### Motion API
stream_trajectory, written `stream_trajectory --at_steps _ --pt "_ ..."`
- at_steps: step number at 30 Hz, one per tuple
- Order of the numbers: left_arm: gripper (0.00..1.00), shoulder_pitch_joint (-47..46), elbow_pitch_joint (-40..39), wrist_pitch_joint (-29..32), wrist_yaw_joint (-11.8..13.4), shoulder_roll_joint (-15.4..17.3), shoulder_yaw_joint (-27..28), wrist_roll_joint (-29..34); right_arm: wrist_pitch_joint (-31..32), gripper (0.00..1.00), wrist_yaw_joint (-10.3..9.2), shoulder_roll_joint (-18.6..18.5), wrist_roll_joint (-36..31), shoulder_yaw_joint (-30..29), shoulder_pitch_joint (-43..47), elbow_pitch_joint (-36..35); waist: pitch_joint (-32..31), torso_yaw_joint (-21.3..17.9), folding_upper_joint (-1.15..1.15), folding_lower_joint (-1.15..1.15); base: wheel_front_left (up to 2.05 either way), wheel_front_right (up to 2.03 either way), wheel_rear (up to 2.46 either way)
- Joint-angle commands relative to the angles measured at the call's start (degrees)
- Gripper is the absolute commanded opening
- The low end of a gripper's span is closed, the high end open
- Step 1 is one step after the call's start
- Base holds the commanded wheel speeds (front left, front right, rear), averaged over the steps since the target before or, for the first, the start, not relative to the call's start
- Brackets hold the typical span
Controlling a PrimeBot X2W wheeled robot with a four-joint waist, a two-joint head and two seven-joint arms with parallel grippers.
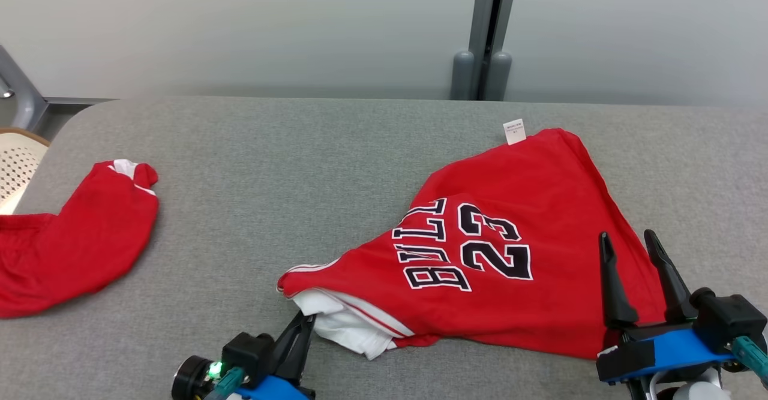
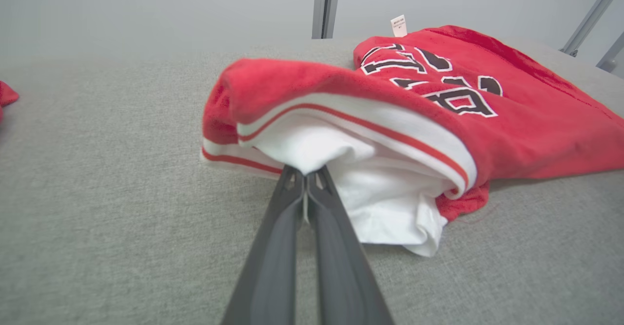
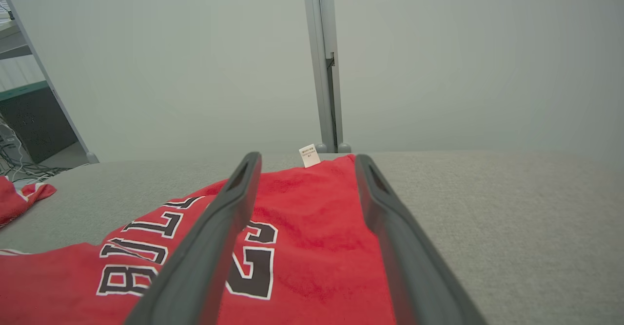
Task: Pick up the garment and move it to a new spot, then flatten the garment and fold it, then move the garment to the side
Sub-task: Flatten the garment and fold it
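Note:
The garment [image 1: 540, 208] is a red jersey with black "BULLS 23" lettering and white trim, lying crumpled on the right half of the grey table [image 1: 270, 166]. A white label [image 1: 514, 131] sticks out at its far edge. My left gripper [image 1: 308, 318] is shut, its tips pinched on the white inner fabric at the jersey's near left corner [image 2: 312, 149]. In the left wrist view the left gripper [image 2: 305, 173] has its tips tucked under that white fold. My right gripper [image 1: 627, 238] stands open over the jersey's near right part, and in the right wrist view the right gripper [image 3: 307, 159] holds nothing above the jersey [image 3: 302, 203].
A second red garment [image 1: 72, 238] lies at the table's left edge, also seen as a red garment [image 3: 19, 196] at far left. A pale perforated basket [image 1: 15, 166] stands beyond that edge. A grey post [image 1: 483, 34] rises behind the table against the wall.

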Motion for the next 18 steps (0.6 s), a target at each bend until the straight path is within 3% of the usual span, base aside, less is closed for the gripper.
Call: stream_trajectory --at_steps 1,10,18 --pt "0.00 1.3 -1.2 0.0 0.1 1.1 0.7 0.4 -0.2 1.00 0.01 0.0 0.2 -0.1 1.0 0.0 -0.2 0.3 0.00 0.00 0.00 0.00 0.00" --pt "0.00 8.8 -12.6 1.2 2.9 5.6 3.1 0.5 -0.2 1.00 0.01 0.0 0.8 -0.8 2.3 0.6 -1.0 3.7 0.00 0.00 0.00 0.00 0.00" --pt "0.00 15.7 -21.4 8.0 4.6 7.6 3.1 -1.5 -0.2 1.00 0.01 0.0 0.7 -2.6 2.1 1.0 0.1 6.8 0.00 0.00 0.00 0.00 0.00"
